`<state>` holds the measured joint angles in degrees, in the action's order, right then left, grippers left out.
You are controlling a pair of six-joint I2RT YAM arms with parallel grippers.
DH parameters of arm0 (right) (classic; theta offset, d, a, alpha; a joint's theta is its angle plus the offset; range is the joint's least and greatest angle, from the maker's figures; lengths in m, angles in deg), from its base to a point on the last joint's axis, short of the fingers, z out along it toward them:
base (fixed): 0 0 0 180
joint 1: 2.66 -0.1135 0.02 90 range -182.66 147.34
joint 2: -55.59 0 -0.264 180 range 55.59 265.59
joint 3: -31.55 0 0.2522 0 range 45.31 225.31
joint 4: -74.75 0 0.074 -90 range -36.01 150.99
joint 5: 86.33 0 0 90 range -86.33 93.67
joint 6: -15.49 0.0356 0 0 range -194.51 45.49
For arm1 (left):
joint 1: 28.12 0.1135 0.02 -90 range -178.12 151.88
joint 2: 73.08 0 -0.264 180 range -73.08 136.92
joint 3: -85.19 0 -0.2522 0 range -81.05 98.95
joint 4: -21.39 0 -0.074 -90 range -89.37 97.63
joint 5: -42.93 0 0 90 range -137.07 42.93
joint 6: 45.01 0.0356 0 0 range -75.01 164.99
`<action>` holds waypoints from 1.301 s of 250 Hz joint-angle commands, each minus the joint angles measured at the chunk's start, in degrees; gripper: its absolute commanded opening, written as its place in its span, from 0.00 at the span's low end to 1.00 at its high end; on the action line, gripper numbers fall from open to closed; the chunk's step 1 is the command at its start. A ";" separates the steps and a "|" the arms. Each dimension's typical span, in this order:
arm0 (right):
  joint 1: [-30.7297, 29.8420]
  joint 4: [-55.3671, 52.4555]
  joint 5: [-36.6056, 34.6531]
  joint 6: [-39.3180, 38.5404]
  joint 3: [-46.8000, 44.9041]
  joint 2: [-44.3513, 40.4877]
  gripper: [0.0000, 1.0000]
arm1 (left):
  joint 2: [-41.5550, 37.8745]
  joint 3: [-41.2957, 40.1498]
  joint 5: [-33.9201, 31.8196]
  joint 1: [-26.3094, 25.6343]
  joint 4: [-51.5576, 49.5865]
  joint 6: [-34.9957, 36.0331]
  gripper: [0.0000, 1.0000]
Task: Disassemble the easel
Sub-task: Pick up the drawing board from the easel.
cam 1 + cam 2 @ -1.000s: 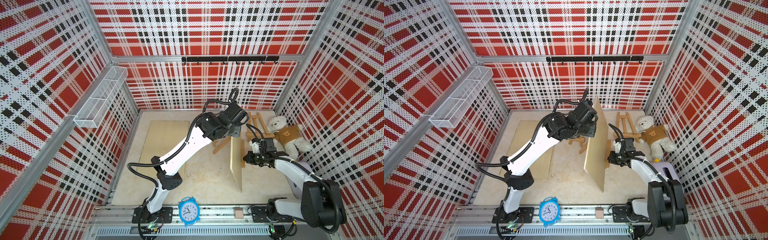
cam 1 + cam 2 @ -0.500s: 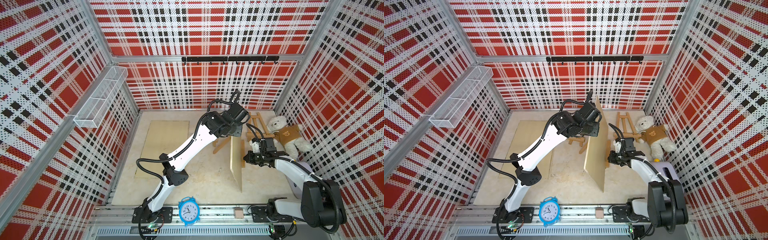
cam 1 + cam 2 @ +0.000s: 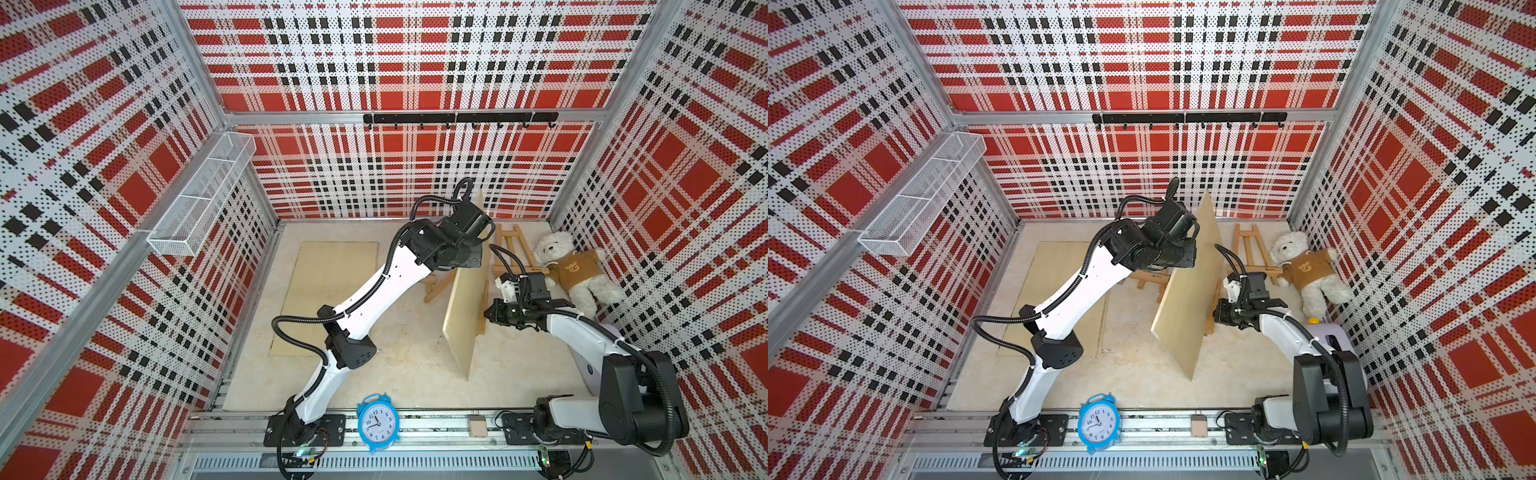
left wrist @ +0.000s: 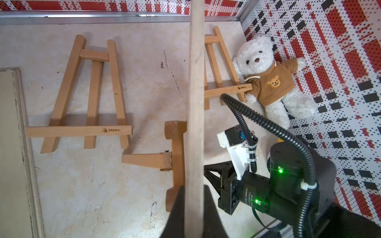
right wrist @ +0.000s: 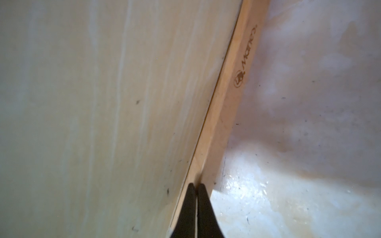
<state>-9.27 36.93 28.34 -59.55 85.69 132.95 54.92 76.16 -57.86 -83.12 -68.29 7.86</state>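
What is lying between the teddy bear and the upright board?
A small wooden easel lies flat there, its ledge against the teddy bear; the right gripper also points toward the board. Clearest in the left wrist view.

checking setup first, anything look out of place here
Two easels lie flat instead of standing: one easel near the flat board, a second easel touching the teddy bear. The alarm clock sits on the front rail.

Cameras: both top views sit high over the front edge of the table (image 3: 415,374), facing down and back, sharing the whole table; left wrist view looks down along the upright board (image 4: 194,103) from close; right wrist view sits very near that board's face; board common to all four.
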 commanded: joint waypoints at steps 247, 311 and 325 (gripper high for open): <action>0.90 -3.14 18.73 5.13 5.67 -21.00 0.46 | -36.88 -24.64 -12.21 -2.97 22.13 7.71 0.00; 0.31 21.29 34.12 23.99 1.63 -22.61 0.51 | -54.69 -43.79 -7.55 2.97 30.13 5.12 0.00; -0.68 23.94 34.01 25.71 1.63 -22.29 0.52 | -57.00 -45.39 -5.47 4.75 30.29 4.71 0.00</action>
<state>-8.77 47.05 55.61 -42.83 88.31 110.37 5.13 31.90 -63.26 -81.70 -52.43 14.09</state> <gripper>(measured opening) 0.514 0.110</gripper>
